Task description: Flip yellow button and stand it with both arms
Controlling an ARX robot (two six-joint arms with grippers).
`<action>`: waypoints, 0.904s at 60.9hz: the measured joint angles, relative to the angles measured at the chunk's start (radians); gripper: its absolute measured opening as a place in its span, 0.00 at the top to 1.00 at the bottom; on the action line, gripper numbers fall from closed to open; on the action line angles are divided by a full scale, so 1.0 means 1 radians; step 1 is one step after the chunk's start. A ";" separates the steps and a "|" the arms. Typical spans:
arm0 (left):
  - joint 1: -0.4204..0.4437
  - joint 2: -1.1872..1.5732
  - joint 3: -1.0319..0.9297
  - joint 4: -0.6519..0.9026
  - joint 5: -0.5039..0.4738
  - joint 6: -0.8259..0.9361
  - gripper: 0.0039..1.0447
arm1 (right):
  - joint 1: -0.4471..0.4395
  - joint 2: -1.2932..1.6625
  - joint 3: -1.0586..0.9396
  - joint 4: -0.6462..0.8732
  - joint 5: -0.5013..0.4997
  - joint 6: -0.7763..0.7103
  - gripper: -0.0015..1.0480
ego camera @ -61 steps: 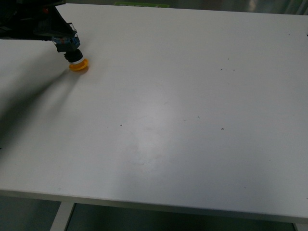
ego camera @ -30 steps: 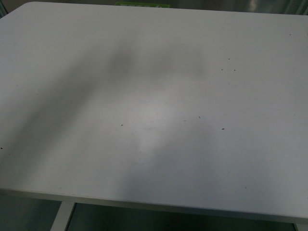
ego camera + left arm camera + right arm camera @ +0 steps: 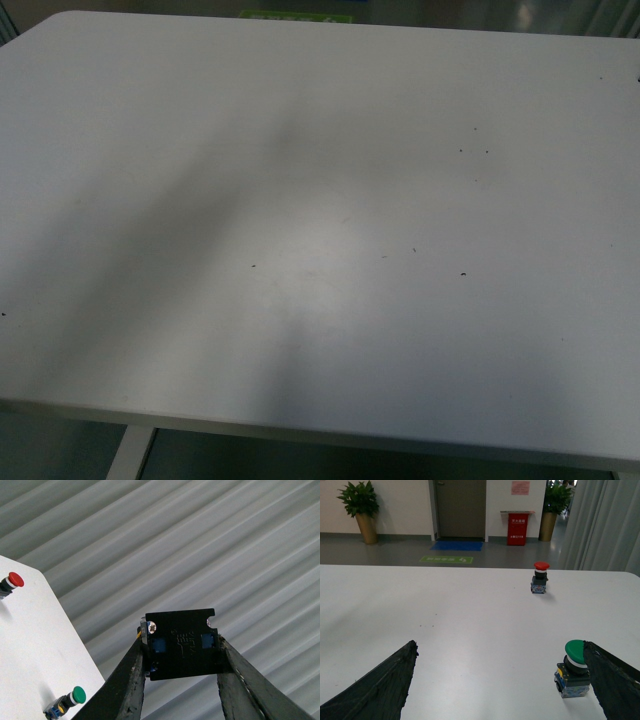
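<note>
White and almost bare, the flat tabletop (image 3: 420, 330) carries in the front view only a wide soft shadow (image 3: 200, 230); no arm and no button appears there. The left gripper (image 3: 181, 652) is seen in its wrist view with both dark fingers pressed against the sides of the yellow button (image 3: 180, 637), a small push-button switch whose square black contact block with blue inserts faces the camera. Of its yellow cap only a thin sliver shows at one side. Behind it is a ribbed grey surface (image 3: 200, 540), not the counter. About two seconds ago this button stood cap-down near the far left corner of the counter, in the same grip. Now it is lifted clear of the surface, so I judge the flip is in progress and the standing is not yet done. The right gripper (image 3: 500, 650) is spread wide and empty, low over the counter. Just beside one of its fingers stands a green-capped push button (image 3: 575, 670), upright. A red-capped push button (image 3: 540, 577) stands well apart from it, close to an edge of the counter. Probably the right arm must next receive or steady the lifted part.
</note>
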State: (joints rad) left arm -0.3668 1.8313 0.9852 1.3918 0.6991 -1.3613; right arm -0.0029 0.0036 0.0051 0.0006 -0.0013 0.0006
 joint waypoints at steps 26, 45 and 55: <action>-0.019 0.055 0.051 -0.010 -0.006 -0.050 0.68 | 0.000 0.000 0.000 0.000 0.001 0.000 0.07; -0.055 0.143 0.198 -0.035 -0.021 -0.139 0.68 | 0.001 0.000 0.000 -0.001 0.001 0.000 0.07; -0.048 0.143 0.199 -0.035 -0.027 -0.142 0.68 | 0.157 0.325 0.079 0.283 0.132 0.367 0.07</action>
State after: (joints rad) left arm -0.4152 1.9743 1.1839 1.3571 0.6724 -1.5032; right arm 0.1539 0.3286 0.0841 0.2836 0.1307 0.3676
